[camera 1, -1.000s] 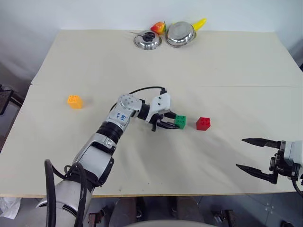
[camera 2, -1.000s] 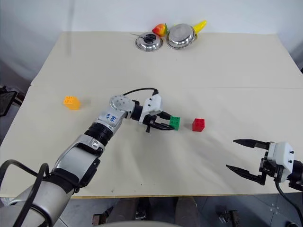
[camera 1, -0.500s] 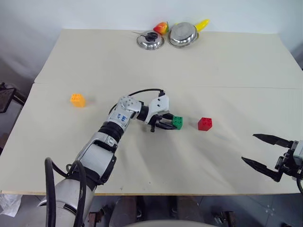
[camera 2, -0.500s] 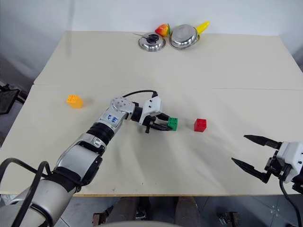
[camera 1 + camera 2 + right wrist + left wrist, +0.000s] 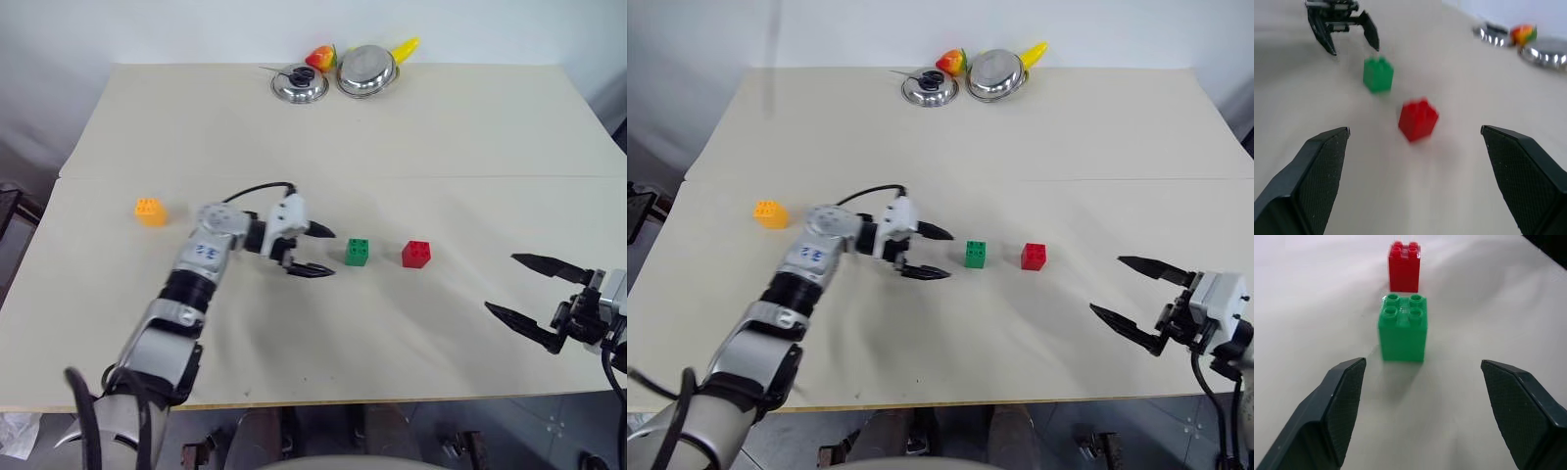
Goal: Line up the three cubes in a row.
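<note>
Orange-yellow studded plastic cube [image 5: 150, 211] sits alone at mid-left of the frame, nearer the left hand [image 5: 315, 251], which is spread and empty; green cube [image 5: 358, 252] and red cube [image 5: 416, 254] seem aligned at centre on the surface [image 5: 470, 127].

Three studded cubes sit on one table [image 5: 470, 127]: one orange-yellow cube [image 5: 150, 211], one green cube [image 5: 358, 252] and one red cube [image 5: 416, 254]. At the far edge are two steel bowls, a flatter bowl [image 5: 299, 82] and a deeper bowl [image 5: 364, 70], beside two toy fruits, one red fruit [image 5: 322, 56] and one yellow fruit [image 5: 407, 47].
</note>
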`<state>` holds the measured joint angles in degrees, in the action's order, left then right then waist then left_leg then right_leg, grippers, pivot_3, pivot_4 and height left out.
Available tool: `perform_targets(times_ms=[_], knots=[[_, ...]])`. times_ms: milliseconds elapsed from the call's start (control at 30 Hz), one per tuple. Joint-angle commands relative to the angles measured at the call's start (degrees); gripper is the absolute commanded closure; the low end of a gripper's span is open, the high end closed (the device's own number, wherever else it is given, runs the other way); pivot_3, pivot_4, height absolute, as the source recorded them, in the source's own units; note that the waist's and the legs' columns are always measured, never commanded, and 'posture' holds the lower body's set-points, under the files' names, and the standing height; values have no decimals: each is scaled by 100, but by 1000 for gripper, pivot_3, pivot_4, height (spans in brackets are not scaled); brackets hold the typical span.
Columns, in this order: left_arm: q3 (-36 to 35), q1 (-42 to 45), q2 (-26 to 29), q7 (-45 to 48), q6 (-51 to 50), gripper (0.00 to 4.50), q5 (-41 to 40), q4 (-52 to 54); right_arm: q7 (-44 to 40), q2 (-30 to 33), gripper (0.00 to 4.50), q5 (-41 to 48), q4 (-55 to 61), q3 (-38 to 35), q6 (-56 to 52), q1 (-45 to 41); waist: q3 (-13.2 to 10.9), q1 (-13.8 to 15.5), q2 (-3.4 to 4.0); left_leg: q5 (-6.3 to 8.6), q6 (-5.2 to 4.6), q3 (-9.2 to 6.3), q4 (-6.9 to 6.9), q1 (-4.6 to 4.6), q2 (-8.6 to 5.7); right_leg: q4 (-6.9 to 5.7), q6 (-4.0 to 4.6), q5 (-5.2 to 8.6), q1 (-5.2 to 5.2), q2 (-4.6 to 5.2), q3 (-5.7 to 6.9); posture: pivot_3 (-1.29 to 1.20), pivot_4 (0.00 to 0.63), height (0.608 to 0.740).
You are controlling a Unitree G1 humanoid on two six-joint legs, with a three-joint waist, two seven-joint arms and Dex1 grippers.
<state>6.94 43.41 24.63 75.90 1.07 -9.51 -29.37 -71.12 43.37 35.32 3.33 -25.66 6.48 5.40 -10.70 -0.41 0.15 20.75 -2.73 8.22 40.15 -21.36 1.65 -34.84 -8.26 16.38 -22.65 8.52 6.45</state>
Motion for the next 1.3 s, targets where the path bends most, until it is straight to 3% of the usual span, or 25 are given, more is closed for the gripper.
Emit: perform_targets(times_ms=[33, 100, 133, 233, 333, 467, 667, 833, 1067, 1300], knots=[[-702, -645, 460, 162, 128, 493, -664, 761, -63, -229, 0, 203, 324, 299, 10, -273, 0, 16, 0, 0, 0, 0, 1, 0, -1, -2, 0, 0, 0, 1, 0, 0, 150, 740], [-1261, -1334, 880, -66, -86, 493, -935, 1237, -129, -401, 0, 153, 523, 665, 12, -445, 1, 6, 1, 0, 0, -1, 2, 1, -1, -3, 0, 0, 1, 2, -1, 0, 150, 740], [-1458, -1631, 1013, -212, -168, 147, -1015, 1448, -145, -458, 0, 121, 569, 783, 23, -520, 1, 8, 2, 0, 0, -1, 2, 2, 0, -2, 0, 0, 1, 3, -1, 0, 150, 740], [-2317, -2783, 1136, -936, -210, 23, -1241, 2050, -282, -497, 0, 142, 647, 1099, -83, -765, 1, 17, 2, 1, 0, -2, 2, 1, -4, -3, 1, 0, 2, 7, -5, 0, 150, 740], [-3383, -4054, 1001, -1880, 81, 23, -1212, 2419, -264, -375, 0, 144, 769, 1352, -508, -854, 2, 21, 0, 4, -2, -7, 2, 8, -6, -4, 1, 0, 8, 15, -11, 0, 150, 740], [-4350, -4991, 650, -2963, 240, 23, -1323, 2724, -289, -504, 0, 172, 707, 1363, -450, -935, 3, 60, -7, 7, 1, -15, 1, 7, -5, 0, 3, 1, 9, 19, -5, 0, 150, 740], [-4756, -5752, 219, -3796, 307, 23, -1298, 2920, -275, -738, 0, 120, 426, 1277, -175, -1055, 12, 34, -17, 12, 7, -12, -6, 16, -5, 3, 6, 0, 12, 25, -6, 0, 150, 740], [-4232, -5370, 117, -4245, -51, 23, -1249, 3142, -22, -889, 0, 213, 308, 1125, -163, -1217, 15, 66, -21, 12, 8, -9, -6, 16, -4, -2, 8, 0, 8, 24, -5, 0, 150, 740], [-3488, -3397, 155, -5752, -1476, 23, -917, 2717, -40, -877, 0, 220, 259, 1082, -180, -1154, 22, 52, -30, 11, 7, -1, -6, 14, -6, -10, 10, -1, 6, 14, -6, 0, 150, 740], [-2897, -2250, 193, -6237, -1768, 23, -480, 1753, 100, -994, 0, 138, 426, 1136, -143, -1005, 23, 16, -31, 11, 8, 19, -12, 17, -1, -8, 10, -1, 0, 1, 5, 0, 150, 740]])
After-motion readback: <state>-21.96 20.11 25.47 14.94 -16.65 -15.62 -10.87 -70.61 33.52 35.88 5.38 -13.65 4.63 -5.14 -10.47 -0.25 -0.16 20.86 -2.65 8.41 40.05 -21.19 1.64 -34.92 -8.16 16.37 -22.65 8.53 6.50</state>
